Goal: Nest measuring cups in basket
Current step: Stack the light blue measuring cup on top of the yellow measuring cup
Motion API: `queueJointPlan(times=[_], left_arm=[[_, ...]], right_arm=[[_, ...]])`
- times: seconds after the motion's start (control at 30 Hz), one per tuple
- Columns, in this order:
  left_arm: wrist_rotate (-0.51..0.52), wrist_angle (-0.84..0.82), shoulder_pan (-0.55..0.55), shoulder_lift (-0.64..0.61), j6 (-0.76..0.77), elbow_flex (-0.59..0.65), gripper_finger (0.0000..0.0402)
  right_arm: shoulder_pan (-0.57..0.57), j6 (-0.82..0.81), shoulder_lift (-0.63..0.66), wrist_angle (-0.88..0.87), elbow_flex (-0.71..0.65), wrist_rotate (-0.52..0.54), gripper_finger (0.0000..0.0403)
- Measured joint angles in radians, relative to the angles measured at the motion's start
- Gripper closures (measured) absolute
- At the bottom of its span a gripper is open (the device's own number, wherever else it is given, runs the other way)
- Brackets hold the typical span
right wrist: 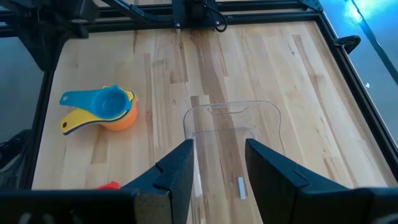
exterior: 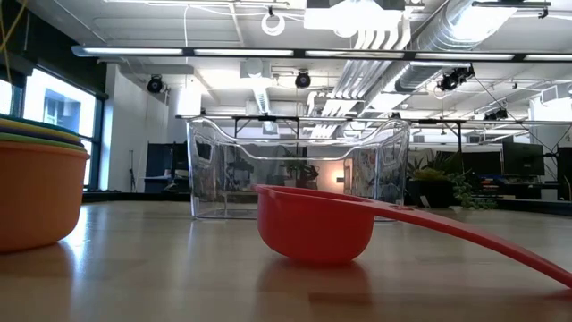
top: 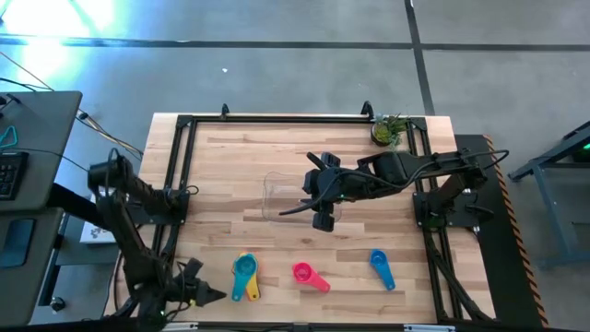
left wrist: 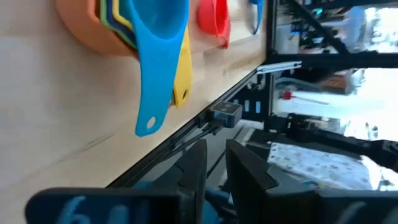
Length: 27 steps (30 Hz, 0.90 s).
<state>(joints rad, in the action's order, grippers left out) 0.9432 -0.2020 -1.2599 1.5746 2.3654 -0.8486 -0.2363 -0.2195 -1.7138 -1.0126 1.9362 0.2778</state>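
Note:
The clear basket (top: 275, 195) stands on its bottom at mid-table; nothing shows inside it. A stack of nested measuring cups (top: 244, 275), teal on top and orange at the bottom, rests near the front edge. A red-coral cup (top: 309, 275) and a blue cup (top: 381, 267) lie singly to its right. My left gripper (left wrist: 216, 149) hovers off the table's near-left corner beside the stack, its fingers narrowly apart with nothing between them. My right gripper (right wrist: 217, 162) hangs open above the basket (right wrist: 233, 124), touching nothing.
A small potted plant (top: 389, 129) stands at the far right corner. A black metal frame (top: 180, 166) runs around the tabletop. Bare wood lies left of the basket and along the far side.

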Motion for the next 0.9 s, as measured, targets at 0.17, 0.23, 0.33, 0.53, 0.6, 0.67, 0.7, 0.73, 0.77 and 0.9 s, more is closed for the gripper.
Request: queueJointPlan(times=[0.17,0.23,0.33,0.53,0.6,0.67,0.7,0.73,0.77,0.9], left_arm=[[-0.188,-0.128,0.062,-0.092,-0.01,0.0,0.0351],[-0.222,-0.17,0.079,-0.12,-0.015,0.0,0.0351],[-0.255,-0.225,0.104,-0.14,-0.049,0.0,0.0351],[-0.426,-0.307,0.14,-0.131,-0.061,0.0,0.0351],[-0.462,-0.31,0.152,-0.117,-0.057,0.0,0.0351],[-0.477,-0.293,0.162,-0.103,-0.056,0.0,0.0351],[-0.483,-0.285,0.165,-0.096,-0.055,0.0,0.0351],[-0.49,-0.283,0.169,-0.089,-0.055,0.0,0.0351],[-0.494,-0.28,0.171,-0.084,-0.055,0.0,0.0351],[-0.508,-0.25,0.188,-0.059,-0.055,0.0,0.0351]], right_arm=[[0.0,0.0,0.0,0.0,0.0,-0.001,0.0265],[0.0,0.0,0.0,0.0,0.0,-0.001,0.0265],[0.0,0.004,0.0,0.0,0.0,-0.001,0.0265],[0.0,0.003,0.0,0.0,0.0,-0.001,0.0265],[0.0,0.004,0.0,0.0,0.0,-0.001,0.0265],[0.0,0.004,0.0,0.0,0.0,-0.001,0.0265],[0.0,0.004,0.0,0.0,0.0,-0.001,0.0265],[0.0,0.003,0.0,0.0,0.0,0.001,0.0265],[0.0,0.004,0.0,0.0,0.0,0.001,0.0265],[0.0,0.004,0.0,0.0,0.0,0.002,0.0265]])
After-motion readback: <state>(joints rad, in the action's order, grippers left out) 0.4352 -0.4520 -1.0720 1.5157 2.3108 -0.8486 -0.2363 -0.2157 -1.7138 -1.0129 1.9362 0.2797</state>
